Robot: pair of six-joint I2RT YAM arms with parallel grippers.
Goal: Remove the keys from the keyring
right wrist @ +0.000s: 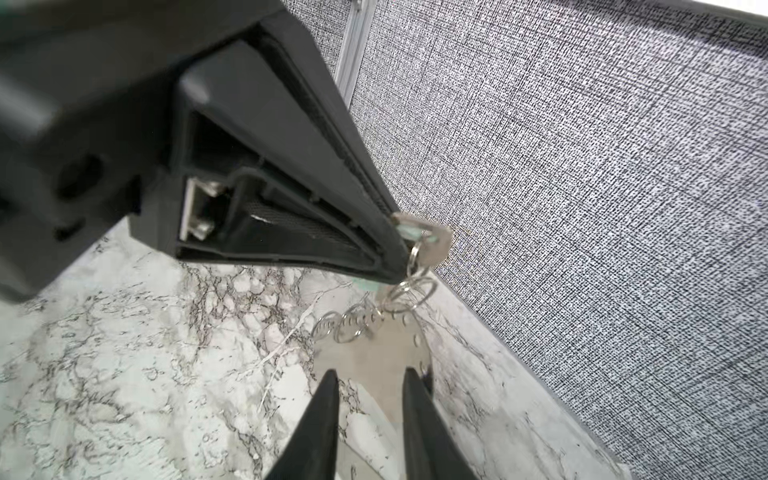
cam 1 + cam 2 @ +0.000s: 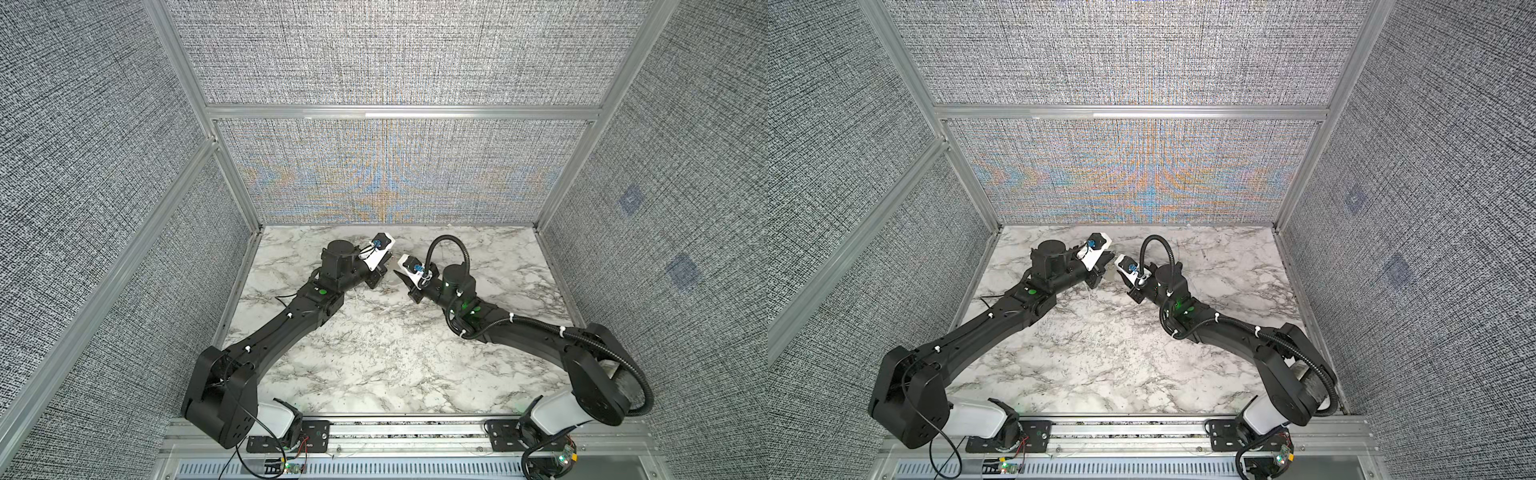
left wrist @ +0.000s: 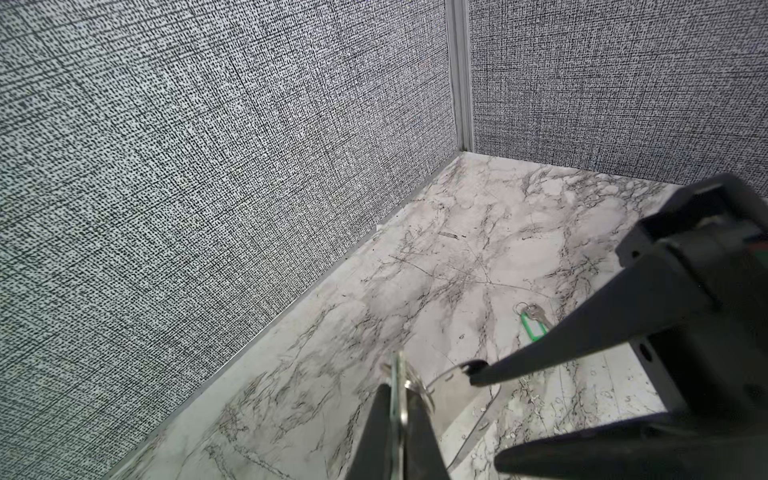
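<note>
Near mid-frame in both top views, toward the table's [image 2: 374, 353] far edge: left gripper [image 2: 387, 269] clamped hard on a key [image 1: 438, 245] with a pale green bit, small split rings [image 1: 353, 324] chained below. Just right of it — the keyring [image 1: 386, 353], flat grey, raised off the marble. Farther right, right gripper [image 1: 370, 374] part open at the keyring, not yet closed on it. One green-tagged key [image 3: 534, 326] loose on the table, apart.

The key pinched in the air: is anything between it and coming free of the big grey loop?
Yes: small linked rings join the key, pinched by the left end effector, to the keyring at the still open right end effector. Nothing else visible.
</note>
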